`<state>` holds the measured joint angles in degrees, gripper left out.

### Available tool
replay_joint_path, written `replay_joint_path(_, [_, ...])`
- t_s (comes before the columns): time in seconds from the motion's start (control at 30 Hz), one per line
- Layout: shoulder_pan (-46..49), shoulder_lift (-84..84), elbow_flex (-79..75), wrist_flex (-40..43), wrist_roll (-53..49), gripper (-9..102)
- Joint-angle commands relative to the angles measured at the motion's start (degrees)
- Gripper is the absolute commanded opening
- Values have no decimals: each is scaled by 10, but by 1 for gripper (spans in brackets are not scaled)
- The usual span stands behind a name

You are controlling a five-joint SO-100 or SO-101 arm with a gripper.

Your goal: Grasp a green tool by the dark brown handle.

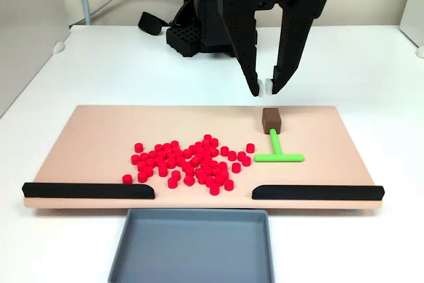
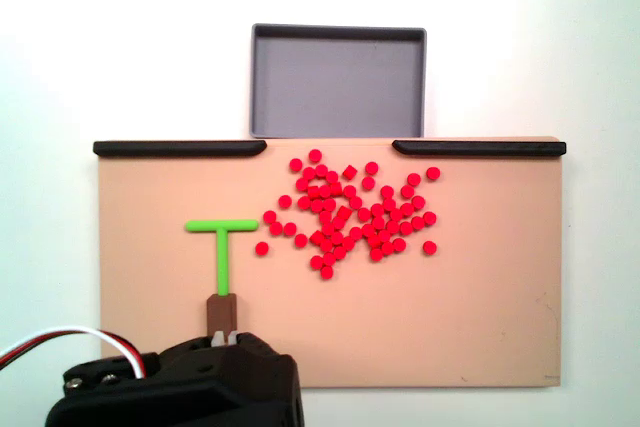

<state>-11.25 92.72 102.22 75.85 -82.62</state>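
1 green tool [image 1: 277,149], 2 black strips [image 1: 88,191], 1 tray [image 1: 192,272], dozens red cylinders [image 1: 189,160].

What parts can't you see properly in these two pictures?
- Gray tray: its near edge is cut off by the picture's bottom in a fixed view.
- Brown handle: its near end is covered by the gripper in a fixed view.

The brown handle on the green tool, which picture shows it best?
The fixed view facing the arm shows the brown handle best: whole, with the gripper above it. In the fixed view from above, the gripper overlaps the handle's near end.
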Motion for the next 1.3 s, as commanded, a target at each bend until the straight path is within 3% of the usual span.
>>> replay_joint_path(0.0, [4,10,-12,-1,-1,7])
replay_joint_path(0.47, [7,-7,-14,-9,13,14])
replay_joint_path(1.27, [8,-52,-14,-40,24,13])
